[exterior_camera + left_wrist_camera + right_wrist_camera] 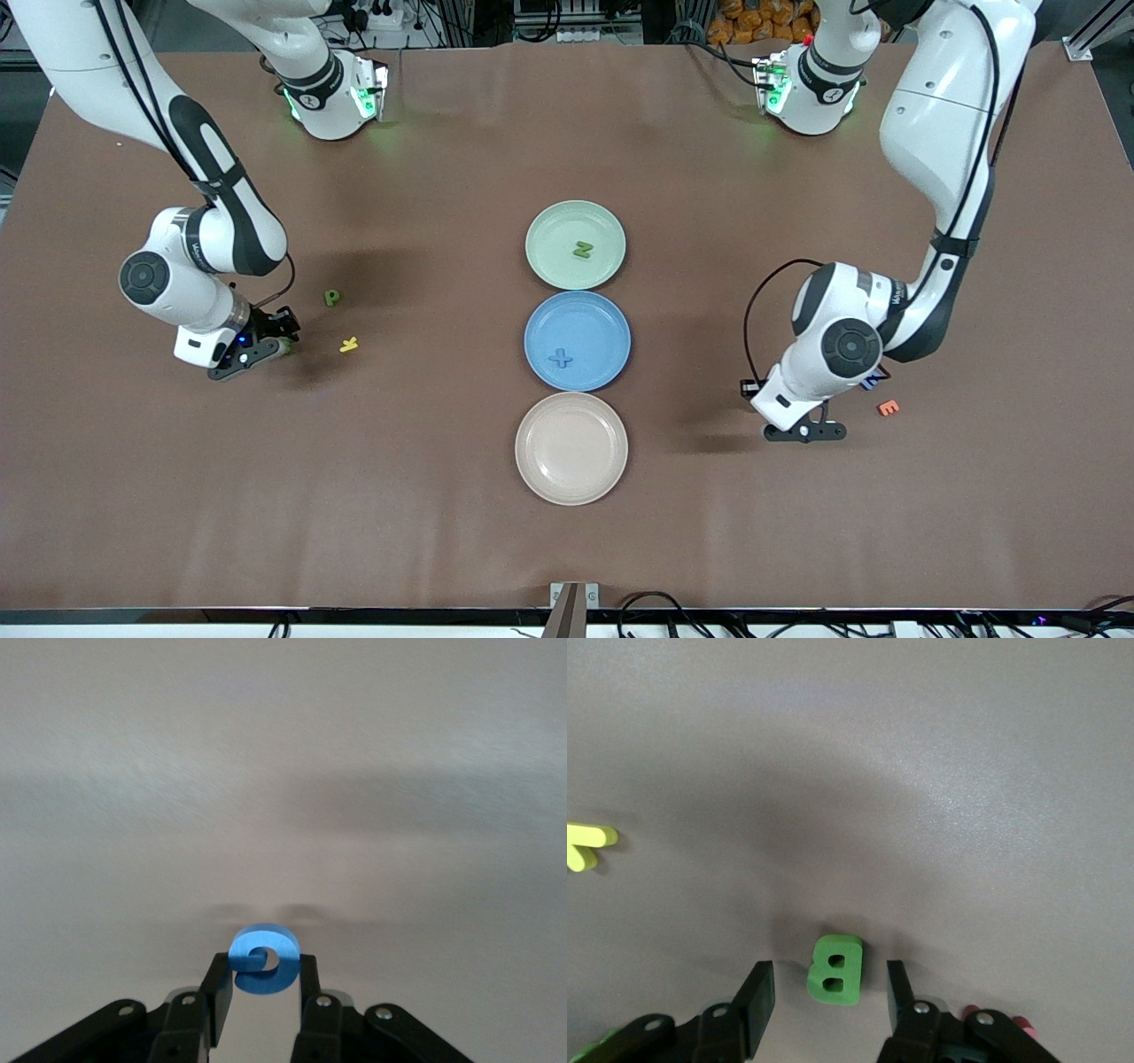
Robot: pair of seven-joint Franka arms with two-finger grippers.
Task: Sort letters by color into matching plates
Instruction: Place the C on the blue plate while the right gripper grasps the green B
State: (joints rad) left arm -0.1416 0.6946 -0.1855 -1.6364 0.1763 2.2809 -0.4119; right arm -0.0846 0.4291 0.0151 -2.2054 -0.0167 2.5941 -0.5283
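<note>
Brown table [372, 496] (matte) under cables; three plates [577, 341] mid-table.

B [834, 968] lies betw. right claw's [829, 988] fingers.

The left arm's wrist is hiding part of a dark blue letter [873, 381] on the tabletop [425, 496]. A pink piece [992, 1017] is peeking out past the right gripper [830, 988], its shape untellable.

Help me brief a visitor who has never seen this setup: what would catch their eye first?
Three plates in a row mid-table: the green plate holding a green letter, the blue plate holding a blue X, the beige plate nearest the camera. The left hand pinches a blue letter; the right hand straddles a green B.
</note>
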